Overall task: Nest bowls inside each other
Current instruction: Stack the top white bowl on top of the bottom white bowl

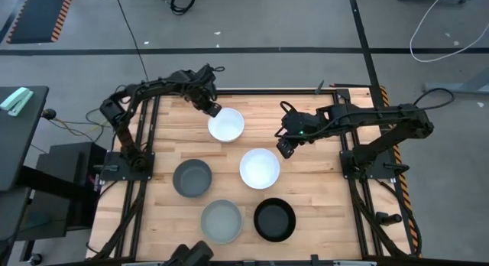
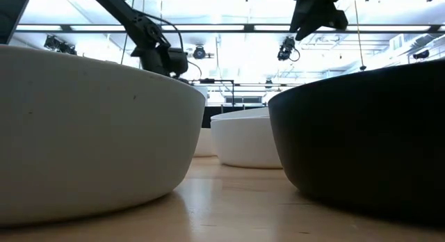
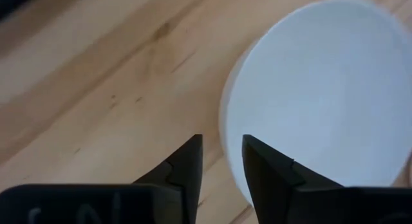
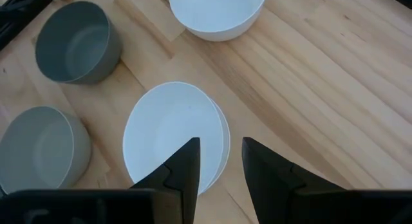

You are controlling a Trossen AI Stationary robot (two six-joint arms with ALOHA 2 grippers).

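Five bowl outlines show on the wooden table in the high view. One white bowl (image 1: 226,124) stands far, another white bowl (image 1: 260,168) in the middle; its rim looks doubled in the right wrist view (image 4: 175,134). The dark grey bowl (image 1: 192,178), light grey-green bowl (image 1: 221,221) and black bowl (image 1: 274,219) stand nearer. My left gripper (image 1: 214,109) (image 3: 222,159) hovers, narrowly open, above the far white bowl's rim (image 3: 226,114). My right gripper (image 1: 284,147) (image 4: 221,163), also narrowly open, hangs high above the table just right of the middle white bowl.
In the low view the grey-green bowl (image 2: 83,131) and the black bowl (image 2: 361,144) fill the foreground, with the middle white bowl (image 2: 247,141) between them. Bare wood (image 1: 321,197) lies right of the bowls. Black frame rails (image 1: 359,212) edge the table.
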